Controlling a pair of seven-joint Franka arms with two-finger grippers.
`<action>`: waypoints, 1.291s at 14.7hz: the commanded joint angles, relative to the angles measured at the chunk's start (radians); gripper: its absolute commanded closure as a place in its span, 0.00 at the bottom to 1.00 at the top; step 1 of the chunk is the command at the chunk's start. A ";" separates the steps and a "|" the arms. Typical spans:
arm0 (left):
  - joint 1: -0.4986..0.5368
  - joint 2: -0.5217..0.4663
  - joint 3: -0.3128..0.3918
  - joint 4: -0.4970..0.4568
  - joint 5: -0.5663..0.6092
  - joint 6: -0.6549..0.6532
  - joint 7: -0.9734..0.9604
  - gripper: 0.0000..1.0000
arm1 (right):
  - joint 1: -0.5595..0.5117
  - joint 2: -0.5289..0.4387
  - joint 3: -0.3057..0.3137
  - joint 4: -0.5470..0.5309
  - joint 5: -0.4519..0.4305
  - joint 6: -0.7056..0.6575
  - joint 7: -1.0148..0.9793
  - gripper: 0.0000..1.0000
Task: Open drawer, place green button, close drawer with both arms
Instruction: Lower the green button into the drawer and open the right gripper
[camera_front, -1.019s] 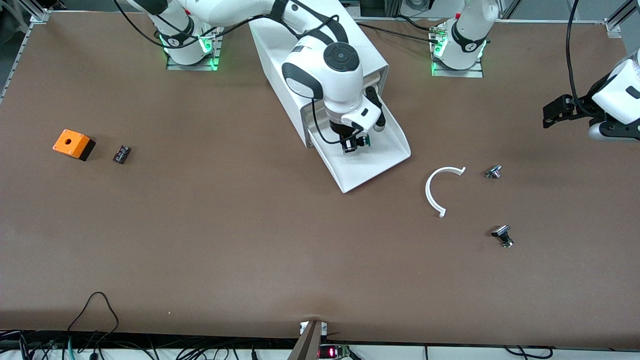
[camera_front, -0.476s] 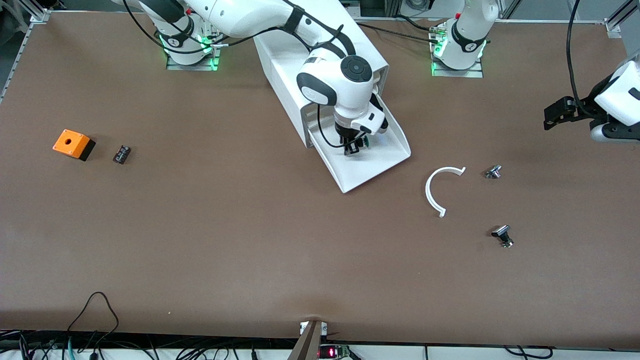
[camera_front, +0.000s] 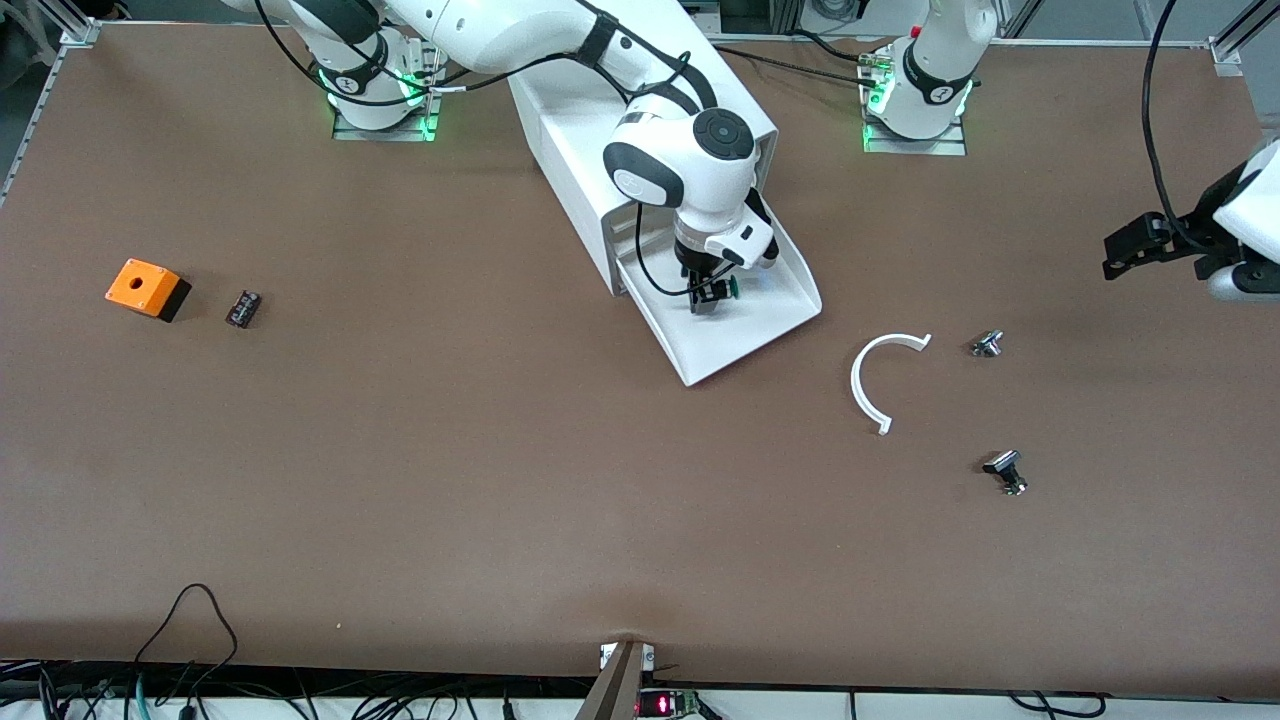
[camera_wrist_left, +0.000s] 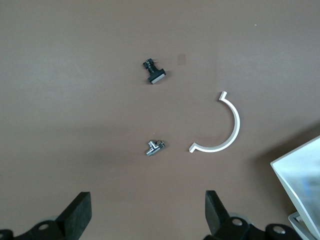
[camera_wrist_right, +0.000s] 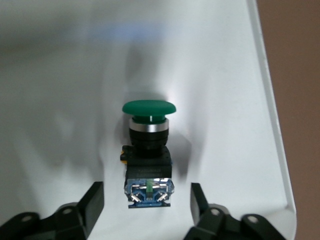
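Observation:
The drawer (camera_front: 745, 335) stands pulled out of the white cabinet (camera_front: 565, 120), and its white floor (camera_wrist_right: 225, 90) fills the right wrist view. The button (camera_wrist_right: 148, 145), green cap and black body, lies on its side on the drawer floor. Its green cap (camera_front: 731, 289) peeks out beside the right hand. My right gripper (camera_front: 708, 297) is low in the drawer and open. A finger (camera_wrist_right: 92, 202) stands on each side of the button with a gap to it. My left gripper (camera_front: 1118, 250) hangs open over the table at the left arm's end, nothing between its fingers (camera_wrist_left: 80, 212).
A white C-shaped ring (camera_front: 856, 385) lies beside the drawer toward the left arm's end. Two silver-and-black knobs (camera_front: 987, 343) (camera_front: 1006, 470) lie past it. An orange box (camera_front: 145, 287) and a small black part (camera_front: 243, 308) sit at the right arm's end.
My right gripper came down into the drawer and opened, letting go of the button, which now rests on the drawer floor. The left gripper drifted a little toward the table's end.

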 joint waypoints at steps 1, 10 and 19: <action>0.002 -0.005 0.004 -0.007 -0.020 0.009 0.003 0.00 | 0.018 0.007 -0.009 0.055 -0.012 -0.009 0.134 0.00; -0.010 -0.002 -0.005 -0.008 -0.020 0.003 0.002 0.00 | -0.016 -0.138 -0.078 0.161 -0.003 -0.023 0.374 0.00; -0.103 0.252 -0.028 -0.166 -0.176 0.273 -0.230 0.00 | -0.206 -0.263 -0.092 0.128 0.130 -0.252 0.445 0.00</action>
